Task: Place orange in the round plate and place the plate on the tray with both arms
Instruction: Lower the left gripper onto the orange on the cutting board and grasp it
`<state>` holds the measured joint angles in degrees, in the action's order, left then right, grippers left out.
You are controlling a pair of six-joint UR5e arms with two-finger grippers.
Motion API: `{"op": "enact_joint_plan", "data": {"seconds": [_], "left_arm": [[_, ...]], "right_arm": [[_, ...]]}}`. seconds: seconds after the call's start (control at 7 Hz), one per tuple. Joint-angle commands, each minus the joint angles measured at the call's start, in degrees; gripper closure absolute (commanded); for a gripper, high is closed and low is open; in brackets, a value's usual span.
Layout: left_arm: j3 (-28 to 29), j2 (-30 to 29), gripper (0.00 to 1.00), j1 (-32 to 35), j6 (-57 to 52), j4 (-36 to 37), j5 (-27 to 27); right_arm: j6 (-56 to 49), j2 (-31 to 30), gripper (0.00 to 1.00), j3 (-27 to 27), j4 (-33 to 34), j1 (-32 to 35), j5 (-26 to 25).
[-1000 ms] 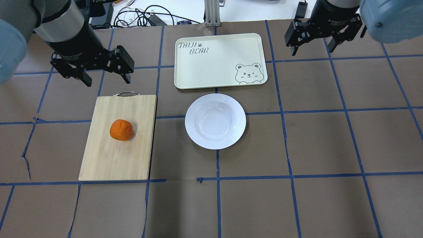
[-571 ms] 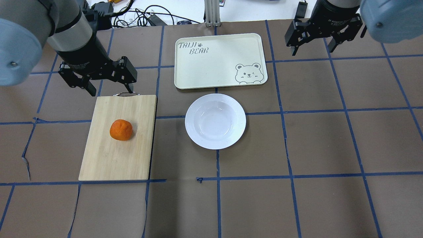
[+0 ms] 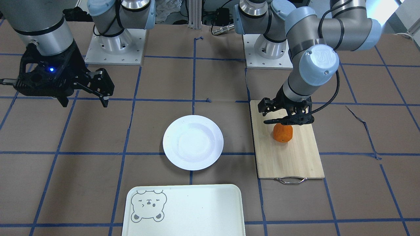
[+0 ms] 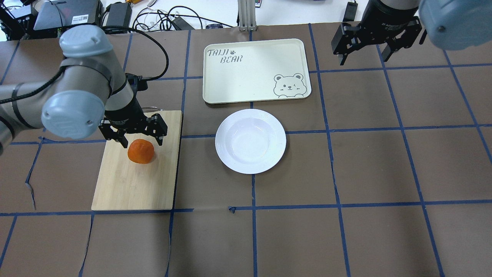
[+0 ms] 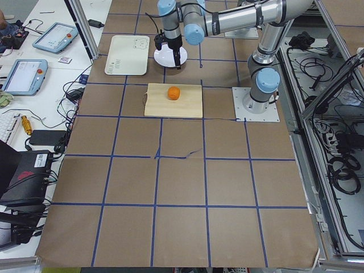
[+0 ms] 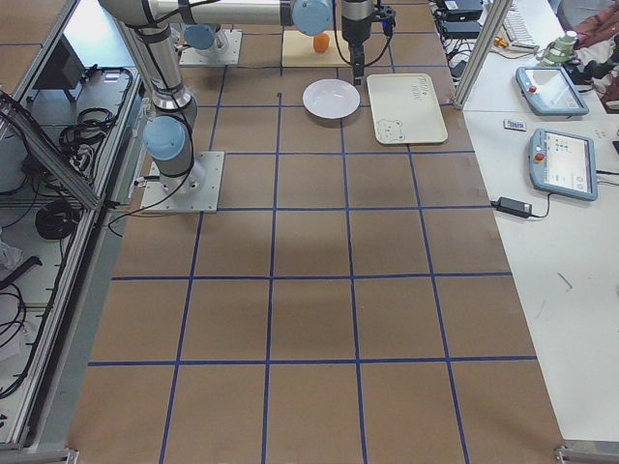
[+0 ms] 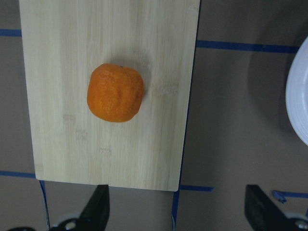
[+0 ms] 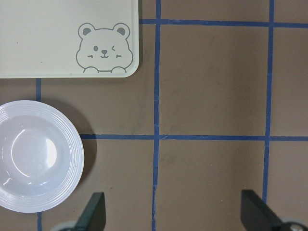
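I had only begun. My left gripper [image 4: 141,144] hung wide open just above the orange [image 4: 141,152] on the cutting board [image 4: 130,184]. The round plate [image 4: 250,141] lay empty beside the tray [image 4: 253,73]. My right gripper [image 4: 363,57] hung open too.

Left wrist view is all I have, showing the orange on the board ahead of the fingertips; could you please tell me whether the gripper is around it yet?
Observer: Not yet. The left gripper hangs open above the orange, as the front view shows.
Operator: Thank you. I see only the plate's edge; is anything in it?
Observer: No, the plate is empty.
Operator: And where is the tray, please?
Observer: The tray lies just beyond the plate, on the side away from the robot, with nothing on it.
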<state>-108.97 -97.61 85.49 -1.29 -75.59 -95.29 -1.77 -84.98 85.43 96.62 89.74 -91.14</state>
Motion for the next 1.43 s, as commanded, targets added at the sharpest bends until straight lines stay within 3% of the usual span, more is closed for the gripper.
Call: {"op": "enact_joint_plan", "data": {"seconds": [0.0, 0.57, 0.71, 0.86, 1.0, 1.29], "left_arm": [[-2.4, -4.6, 0.00, -1.4, -5.5, 3.7, -5.5], [-1.5, -10.3, 0.00, -1.5, -6.4, 13.7, -5.2], [-1.3, -11.0, 0.22, -1.5, -6.4, 13.3, -5.1], [-1.2, -11.1, 0.86, -1.5, -6.4, 13.7, -5.2], [-0.8, -10.8, 1.00, -1.5, -6.4, 13.9, -5.1], [5.9, -8.6, 1.00, 2.3, 0.1, 8.1, 1.6]], "right_arm": [[-0.1, 0.0, 0.00, 0.0, 0.0, 0.0, 0.0], [-0.1, 0.0, 0.00, 0.1, -0.8, 0.0, 0.0], [-0.1, 0.0, 0.00, 0.1, -0.8, 0.0, 0.0], [-0.1, 0.0, 0.00, 0.1, -0.8, 0.0, 0.0], [-0.1, 0.0, 0.00, 0.1, -0.8, 0.0, 0.0], [-0.1, 0.0, 0.00, 0.1, -0.8, 0.0, 0.0]]}}
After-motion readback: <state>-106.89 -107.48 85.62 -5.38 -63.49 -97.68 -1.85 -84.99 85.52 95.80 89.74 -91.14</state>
